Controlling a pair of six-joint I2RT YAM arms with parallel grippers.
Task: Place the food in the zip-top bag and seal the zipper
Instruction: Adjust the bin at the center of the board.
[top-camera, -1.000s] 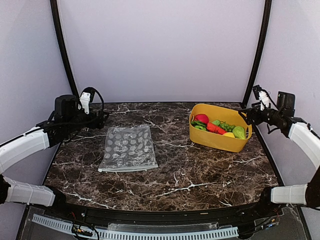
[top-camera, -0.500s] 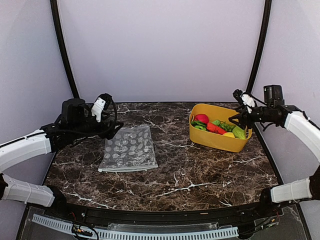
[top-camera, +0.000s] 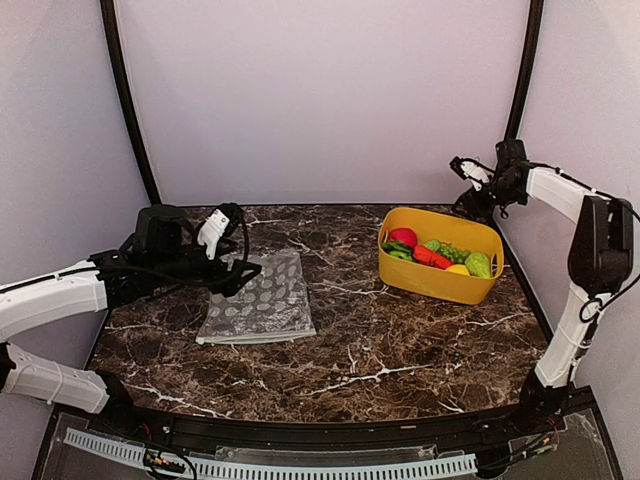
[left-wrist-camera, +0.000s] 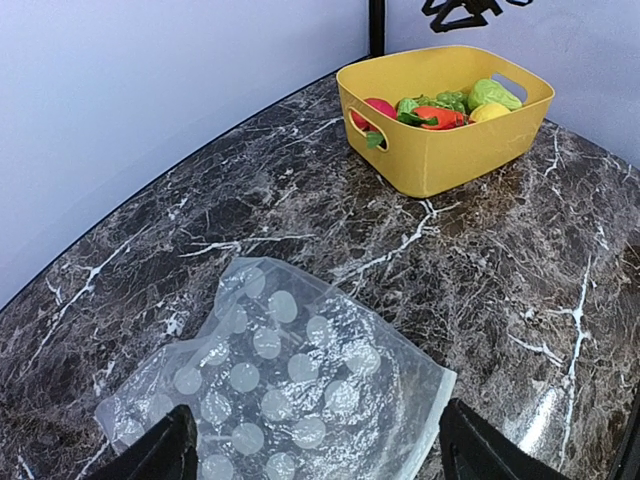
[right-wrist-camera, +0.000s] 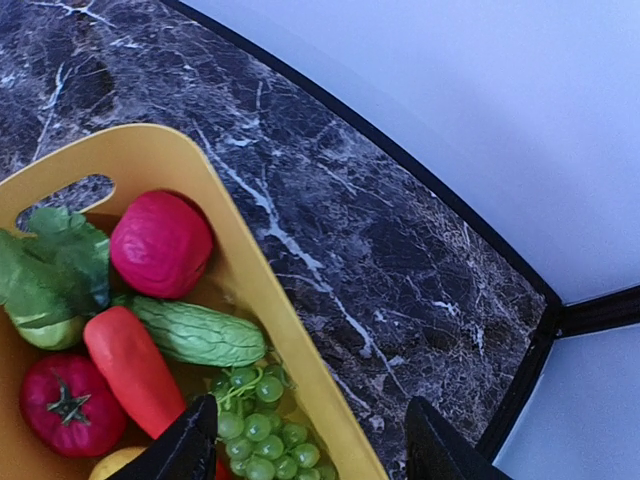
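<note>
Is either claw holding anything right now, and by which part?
Nothing is held. The left claw hangs open above the bag, and the right claw hangs open over the basket, touching no food.

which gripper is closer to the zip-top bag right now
Left. The left gripper hangs open high above the far left part of the zip-top bag. The right gripper is across the table, raised above the far rim of the yellow basket holding the food.

White arm shells (top-camera: 50, 298), black joints (top-camera: 158, 236)
</note>
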